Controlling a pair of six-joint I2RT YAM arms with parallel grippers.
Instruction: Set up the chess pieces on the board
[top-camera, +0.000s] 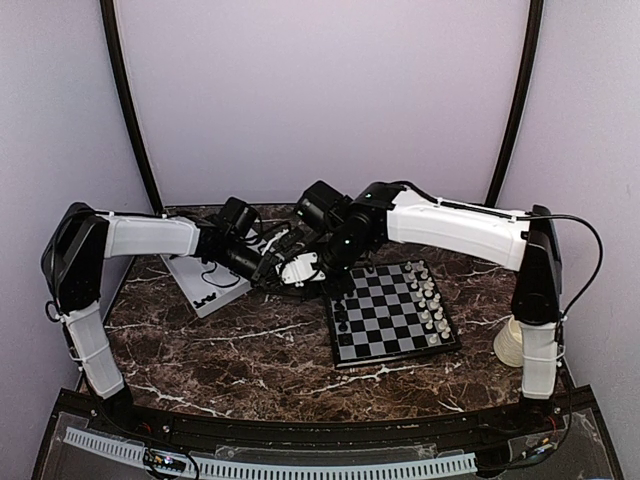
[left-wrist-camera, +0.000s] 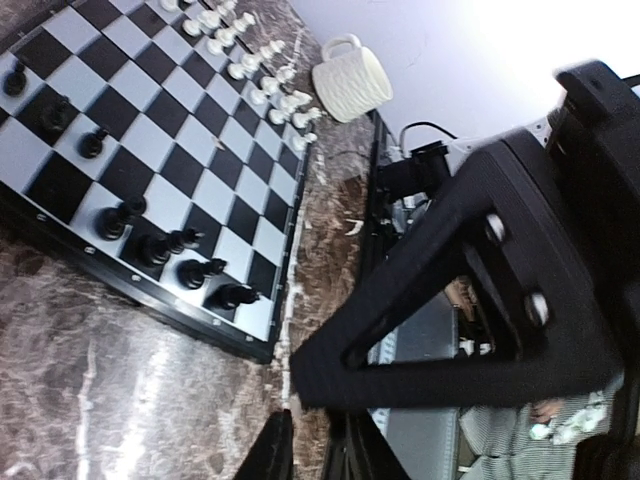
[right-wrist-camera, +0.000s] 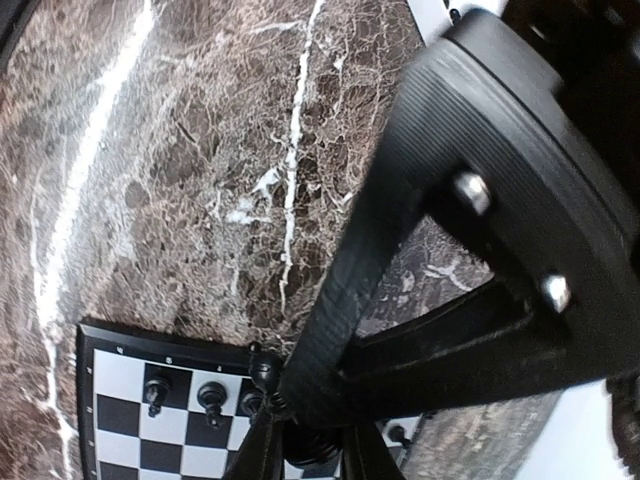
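Both hands tip to tip over the marble worktop (top-camera: 240, 350), between white tray (top-camera: 185, 275) and the board (top-camera: 395, 312). For left hand (left-wrist-camera: 312, 440): fingers nearly together, thin slit, can't tell if clenched or released. For right hand (right-wrist-camera: 305, 440): narrow too, something dark between the fingers, grip can't be told. Some black chess pieces (left-wrist-camera: 150, 245) along board edge nearest tray, a few dark ones in tray. White chessmen (top-camera: 428, 300) on opposite edge. White mug (top-camera: 510, 342) right of board.
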